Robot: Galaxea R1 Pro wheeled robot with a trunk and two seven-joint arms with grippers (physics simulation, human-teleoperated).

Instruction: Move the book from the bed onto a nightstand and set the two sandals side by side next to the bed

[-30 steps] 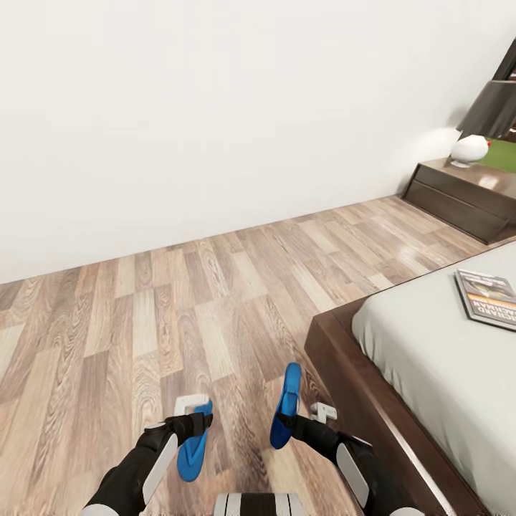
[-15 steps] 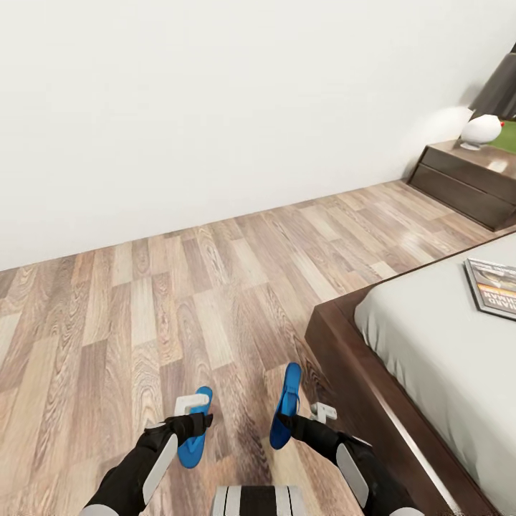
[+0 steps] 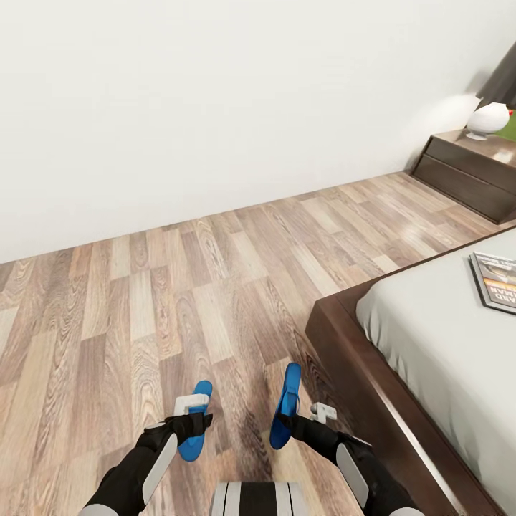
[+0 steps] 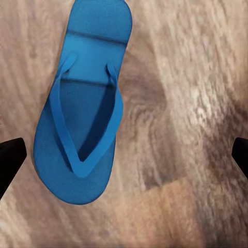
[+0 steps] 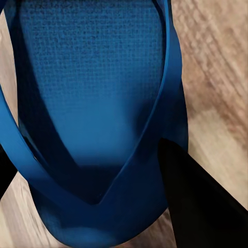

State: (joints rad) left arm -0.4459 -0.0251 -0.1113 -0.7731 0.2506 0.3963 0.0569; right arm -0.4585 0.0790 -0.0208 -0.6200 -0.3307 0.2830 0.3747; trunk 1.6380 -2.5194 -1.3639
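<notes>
Beside the bed [image 3: 430, 337], two blue sandals near the robot's arms, the camera view having drifted since a second ago.

The left sandal [image 3: 195, 423] now lies flat on the wood-plank floor [image 3: 215, 287], the left gripper [image 3: 192, 410] spread wide above it; a second ago it sat further back under that arm. The right gripper [image 3: 301, 416] stays clamped on the right sandal [image 3: 288, 403], tilted on edge. The book [image 3: 496, 281] lies on the mattress; the nightstand [image 3: 469, 172] stands against the white wall [image 3: 215, 107].
</notes>
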